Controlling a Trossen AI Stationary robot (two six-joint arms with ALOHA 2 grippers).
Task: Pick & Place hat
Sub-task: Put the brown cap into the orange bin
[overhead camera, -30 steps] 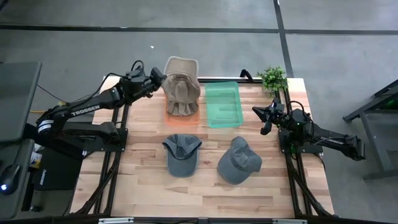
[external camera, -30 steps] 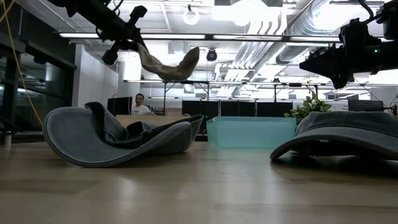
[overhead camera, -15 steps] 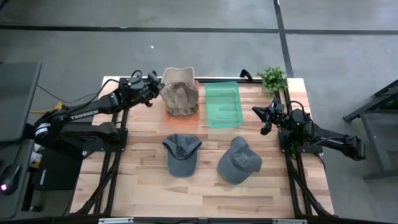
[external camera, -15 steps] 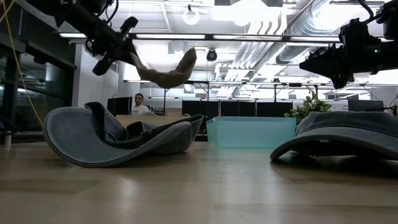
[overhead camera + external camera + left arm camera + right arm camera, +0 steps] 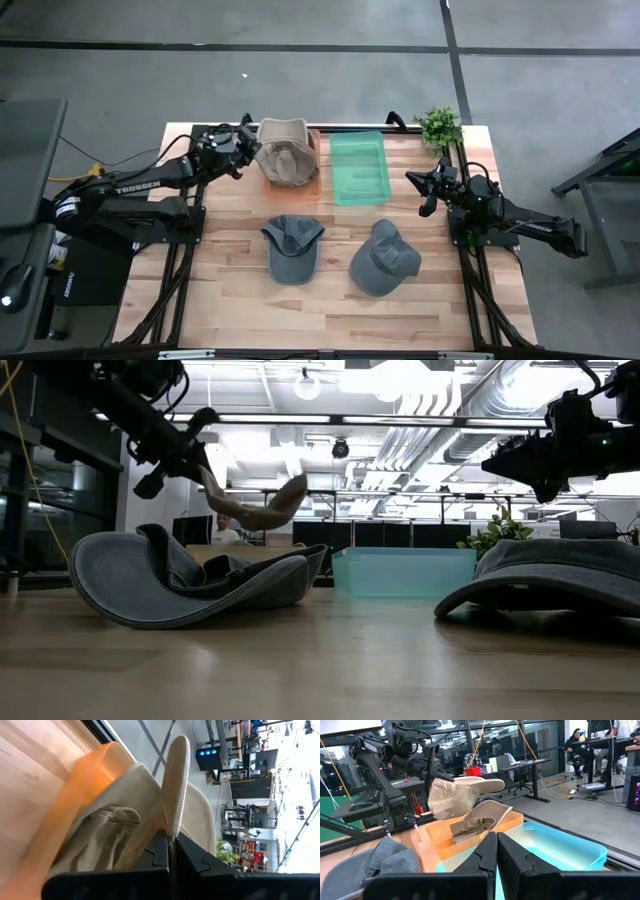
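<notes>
At the far edge of the worktop, toward its left corner, a beige hat (image 5: 284, 163) hangs over the orange bin (image 5: 312, 185), still wholly in the air while its brim is pinched from the left side by the left gripper (image 5: 250, 152), whose fingers (image 5: 159, 851) are closed tight on the edge of the fabric. From table height the beige hat (image 5: 250, 510) droops from that gripper (image 5: 196, 455) in a curved sling, clear of the table surface and above the hats in front. The right wrist view shows the same hat (image 5: 455, 795) held in the air, and a second beige hat lying in the orange bin (image 5: 470, 837). Just beside the orange bin, on its right, stands a green bin (image 5: 358, 168), touching or nearly touching it. Nearer the front edge lie two grey caps: one (image 5: 292, 245) about mid-worktop, in front of the orange bin, and another (image 5: 384, 258) to its right, in front of the green bin. A small potted plant (image 5: 437, 124) sits at the far right corner. The right gripper (image 5: 428, 187) waits along the right edge of the worktop, well apart from the hats, its fingers (image 5: 482, 857) pressed together on nothing.
</notes>
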